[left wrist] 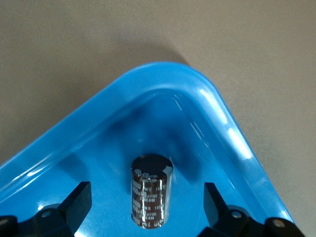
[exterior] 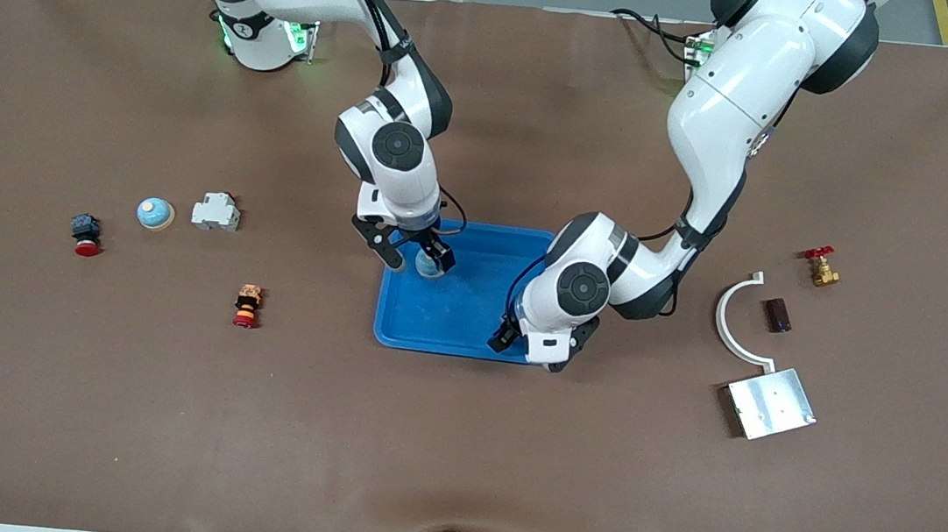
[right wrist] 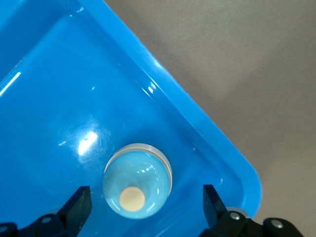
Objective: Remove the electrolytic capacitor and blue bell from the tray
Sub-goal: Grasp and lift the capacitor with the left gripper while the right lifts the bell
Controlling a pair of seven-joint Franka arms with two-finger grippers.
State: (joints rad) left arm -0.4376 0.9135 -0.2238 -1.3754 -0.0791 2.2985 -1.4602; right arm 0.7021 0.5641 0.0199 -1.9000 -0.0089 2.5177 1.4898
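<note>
1. Step in hand: both arms are poised for a grasp inside the tray, and neither object has been lifted yet.
2. The right pincer is low over the tray corner toward the right arm's end of the tabletop. Its fingers stand apart on either side of the blue bell, which sits dome-up on the tray floor close to the rim.
3. The left pincer is low over the tray corner nearer the front camera, toward the left arm's end. Its fingers also stand apart, flanking the electrolytic capacitor, which lies on its side on the tray floor.
4. Next move, as a judgement: each pincer needs to settle a little lower, close squarely on its object, then lift straight up until it is above the raised rim before travelling sideways.
5. Edges: both objects sit in rounded corners, so the fingers nearest the tray wall have little room. A skewed closing could nudge the bell or push the capacitor against the rim.
6. Open room: bare tabletop lies nearer the front camera than the tray. A second bell and small parts lie toward the right arm's end; a metal plate and a white curved bracket lie toward the left arm's end.
</note>
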